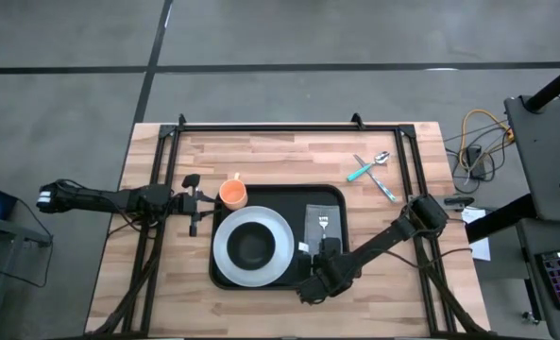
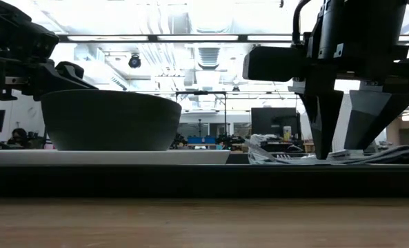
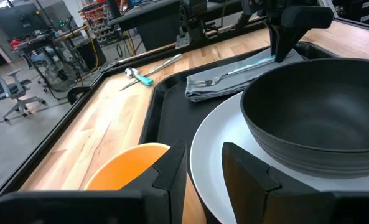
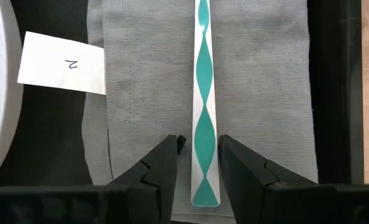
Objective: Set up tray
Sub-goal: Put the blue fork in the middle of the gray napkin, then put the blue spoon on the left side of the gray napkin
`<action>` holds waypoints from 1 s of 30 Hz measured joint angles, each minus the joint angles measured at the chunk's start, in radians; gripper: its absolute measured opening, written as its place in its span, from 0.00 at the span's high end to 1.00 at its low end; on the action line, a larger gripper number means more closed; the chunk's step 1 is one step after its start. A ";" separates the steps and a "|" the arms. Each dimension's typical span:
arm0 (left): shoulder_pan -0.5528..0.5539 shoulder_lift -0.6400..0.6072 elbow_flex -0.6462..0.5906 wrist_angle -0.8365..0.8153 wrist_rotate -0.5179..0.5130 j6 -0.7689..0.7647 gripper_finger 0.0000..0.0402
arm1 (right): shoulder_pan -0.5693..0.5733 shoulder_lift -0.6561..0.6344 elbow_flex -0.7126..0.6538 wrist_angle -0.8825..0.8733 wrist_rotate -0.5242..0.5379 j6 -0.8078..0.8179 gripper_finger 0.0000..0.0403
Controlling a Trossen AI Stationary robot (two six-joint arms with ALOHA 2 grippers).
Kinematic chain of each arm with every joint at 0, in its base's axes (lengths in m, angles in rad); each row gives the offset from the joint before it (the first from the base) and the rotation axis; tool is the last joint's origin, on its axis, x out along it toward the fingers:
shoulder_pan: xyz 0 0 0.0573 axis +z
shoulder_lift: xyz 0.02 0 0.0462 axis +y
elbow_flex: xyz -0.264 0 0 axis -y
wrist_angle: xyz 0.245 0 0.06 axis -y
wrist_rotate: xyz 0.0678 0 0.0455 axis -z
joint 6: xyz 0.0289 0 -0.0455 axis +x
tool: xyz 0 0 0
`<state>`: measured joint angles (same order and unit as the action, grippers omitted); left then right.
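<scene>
Black tray (image 1: 278, 281): on wooden desk (image 1: 280, 161), holding white plate (image 1: 227, 260), dark bowl (image 1: 252, 246), grey napkin (image 4: 259, 74), teal-handled fork (image 4: 204, 99). Right hand (image 4: 200, 163): fingers apart, straddling fork handle. Left hand (image 3: 204, 163): fingers apart, empty, by orange cup (image 1: 232, 193).

A light wooden table (image 1: 280, 156) with plank seams is carrying everything here, and a thin black frame (image 1: 289, 127) is running along its far edge and down both sides. Lying flat on it, slightly right of the middle toward the near edge, is the black tray (image 1: 331, 197). An orange cup (image 1: 232, 193) is standing on the tray, in its far left corner. Toward the far right, well apart from the tray, two teal-handled pieces of cutlery (image 1: 374, 171) are lying crossed on the bare boards; one looks like a spoon.
</scene>
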<state>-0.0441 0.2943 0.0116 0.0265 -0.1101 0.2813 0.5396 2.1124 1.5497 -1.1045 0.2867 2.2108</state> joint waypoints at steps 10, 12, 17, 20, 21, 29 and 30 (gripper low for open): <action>0.000 0.000 0.000 0.000 0.000 0.000 0.79 | 0.000 -0.002 0.000 -0.004 -0.001 -0.004 0.73; 0.000 0.000 0.000 0.000 0.000 0.000 0.79 | 0.000 -0.004 -0.001 -0.006 -0.001 -0.003 0.74; 0.000 0.000 0.000 0.000 0.000 0.000 0.79 | 0.000 -0.005 0.011 -0.012 0.000 -0.004 0.76; 0.000 0.000 0.000 0.000 0.000 0.000 0.79 | 0.000 -0.006 0.027 -0.036 0.000 -0.011 0.76; 0.000 0.000 0.000 0.000 0.000 0.000 0.79 | 0.000 -0.006 0.033 -0.049 0.001 -0.011 0.77; 0.000 0.000 0.000 0.000 0.000 0.000 0.79 | 0.001 -0.009 0.036 -0.141 0.004 -0.015 0.76; 0.000 0.000 0.000 0.000 0.000 0.000 0.79 | 0.001 -0.009 0.036 -0.153 0.005 -0.017 0.75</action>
<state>-0.0443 0.2939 0.0116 0.0265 -0.1099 0.2811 0.5404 2.1032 1.5856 -1.2573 0.2920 2.1940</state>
